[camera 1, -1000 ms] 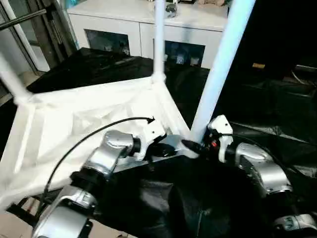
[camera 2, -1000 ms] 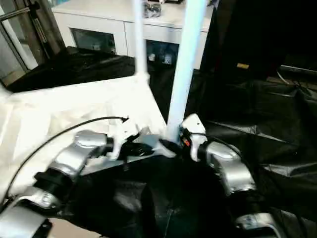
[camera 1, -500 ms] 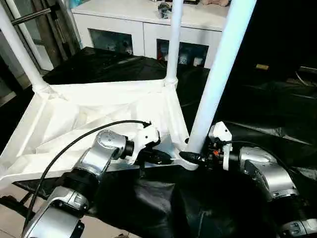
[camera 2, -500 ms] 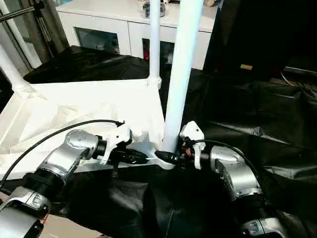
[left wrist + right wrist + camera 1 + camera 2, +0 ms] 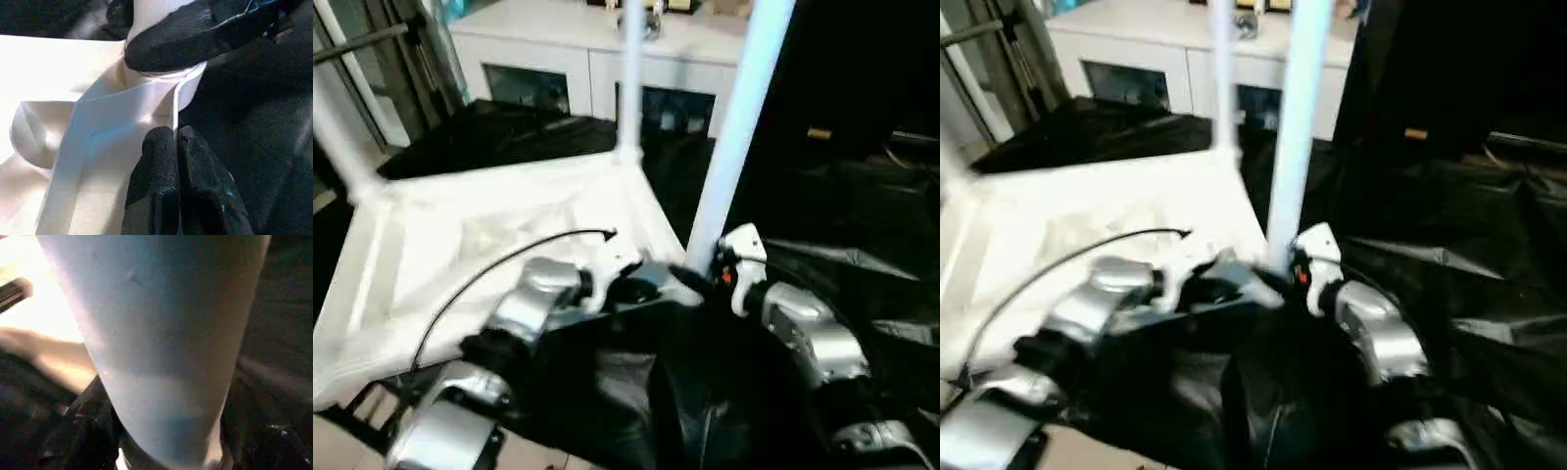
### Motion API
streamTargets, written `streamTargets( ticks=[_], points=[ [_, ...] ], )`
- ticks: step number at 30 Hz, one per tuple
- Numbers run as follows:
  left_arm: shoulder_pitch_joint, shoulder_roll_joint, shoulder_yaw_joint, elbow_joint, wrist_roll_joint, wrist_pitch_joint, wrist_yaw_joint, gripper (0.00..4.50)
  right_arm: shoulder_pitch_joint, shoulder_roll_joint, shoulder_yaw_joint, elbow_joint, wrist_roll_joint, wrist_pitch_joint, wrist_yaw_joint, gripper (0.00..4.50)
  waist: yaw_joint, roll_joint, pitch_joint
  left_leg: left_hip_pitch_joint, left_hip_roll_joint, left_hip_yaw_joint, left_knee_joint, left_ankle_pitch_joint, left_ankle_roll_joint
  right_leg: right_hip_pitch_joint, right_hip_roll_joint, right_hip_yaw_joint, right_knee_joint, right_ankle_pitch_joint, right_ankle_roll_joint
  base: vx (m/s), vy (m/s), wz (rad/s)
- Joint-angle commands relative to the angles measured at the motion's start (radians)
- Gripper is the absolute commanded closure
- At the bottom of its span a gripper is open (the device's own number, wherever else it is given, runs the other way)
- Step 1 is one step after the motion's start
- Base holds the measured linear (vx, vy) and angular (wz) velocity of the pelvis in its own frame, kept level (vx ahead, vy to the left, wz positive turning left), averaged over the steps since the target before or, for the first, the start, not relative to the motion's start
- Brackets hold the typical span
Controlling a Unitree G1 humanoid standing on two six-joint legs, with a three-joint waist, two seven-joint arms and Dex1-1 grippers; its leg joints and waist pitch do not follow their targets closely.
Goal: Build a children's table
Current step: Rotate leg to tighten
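The children's table lies upside down, its ribbed white top (image 5: pixel 460 245) on the black-draped work table. White legs stand in its sockets: a near one (image 5: pixel 729 147), a far one (image 5: pixel 629 78) and one at the left (image 5: pixel 337 147). My left gripper (image 5: pixel 641 287) is shut on the top's thin rim (image 5: pixel 161 105) just beside the near corner socket. My right gripper (image 5: pixel 697 279) is closed around the base of the near leg (image 5: pixel 161 333); one of its black fingers (image 5: pixel 190 36) wraps the leg right above the socket.
A white cabinet with glass doors (image 5: pixel 558 69) stands behind the work table. Crumpled black cloth (image 5: pixel 862 215) covers the table to the right and in front of my arms. A metal frame (image 5: pixel 362 39) stands at the far left.
The whole picture has shifted and tilted with the camera. Both grippers keep their places at the near corner of the table top.
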Motion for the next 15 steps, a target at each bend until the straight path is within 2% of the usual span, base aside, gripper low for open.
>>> streamTargets(
  ticks=[1, 2, 3, 4, 7, 12, 14, 15],
  points=[
    [-0.024, -0.053, -0.013, 0.006, -0.005, 0.001, 0.026, 4.5, 0.025, 0.054, 0.057, 0.093, -0.041, 0.066, -0.058, 2.12, -0.001, -0.004, -0.036, 0.003, 0.04, -0.019, -0.075, -0.254, 0.003, 0.03, -0.09, 0.053, -0.104, -0.355, -0.158, 0.0, 0.0, 0.0],
    [-0.025, -0.058, -0.018, 0.009, -0.001, 0.0, 0.03, 4.5, 0.018, 0.064, 0.064, 0.103, -0.053, 0.058, -0.078, 2.12, -0.002, -0.004, -0.036, 0.005, 0.04, -0.018, -0.074, -0.259, 0.003, 0.028, -0.09, 0.054, -0.105, -0.359, -0.154, 0.0, 0.0, 0.0],
    [-0.025, -0.058, -0.018, 0.009, -0.001, 0.0, 0.03, 4.5, 0.018, 0.064, 0.064, 0.103, -0.053, 0.058, -0.078, 1.77, -0.005, -0.004, -0.035, 0.002, 0.04, -0.019, -0.075, -0.262, 0.005, 0.029, -0.091, 0.053, -0.105, -0.367, -0.151, 0.0, 0.0, 0.0],
    [-0.025, -0.06, -0.024, 0.01, 0.003, -0.002, 0.029, 4.5, 0.012, 0.072, 0.073, 0.11, -0.056, 0.051, -0.073, 1.77, -0.005, -0.002, -0.036, 0.001, 0.04, -0.02, -0.075, -0.26, 0.007, 0.031, -0.09, 0.053, -0.105, -0.365, -0.15, 0.0, 0.0, 0.0],
    [-0.027, -0.06, -0.03, 0.015, 0.01, -0.006, 0.02, 4.5, -0.002, 0.085, 0.07, 0.121, -0.046, 0.044, -0.053, 1.4, -0.009, 0.0, -0.036, 0.002, 0.042, -0.02, -0.076, -0.265, 0.011, 0.027, -0.089, 0.053, -0.106, -0.352, -0.154, 0.0, 0.0, 0.0],
    [-0.014, -0.022, -0.038, -0.004, 0.002, -0.02, -0.049, 4.5, -0.013, 0.038, 0.087, 0.11, -0.052, -0.004, 0.036, 0.97, -0.009, 0.001, -0.038, -0.002, 0.043, -0.019, -0.075, -0.251, 0.018, 0.032, -0.091, 0.055, -0.099, -0.291, -0.173, 0.0, 0.0, 0.0],
    [-0.013, -0.016, -0.04, -0.007, 0.0, -0.021, -0.06, 4.5, -0.011, 0.03, 0.091, 0.102, -0.049, -0.011, 0.058, 0.97, -0.009, 0.001, -0.039, -0.003, 0.043, -0.019, -0.074, -0.249, 0.021, 0.034, -0.091, 0.054, -0.099, -0.281, -0.174, 0.0, 0.0, 0.0],
    [-0.005, 0.005, -0.045, -0.022, -0.008, -0.028, -0.106, 4.5, 0.003, -0.005, 0.107, 0.065, -0.034, -0.026, 0.15, 0.97, -0.008, 0.0, -0.04, -0.004, 0.044, -0.019, -0.073, -0.232, 0.031, 0.036, -0.091, 0.054, -0.096, -0.25, -0.181, 0.0, 0.0, 0.0]
  ],
)
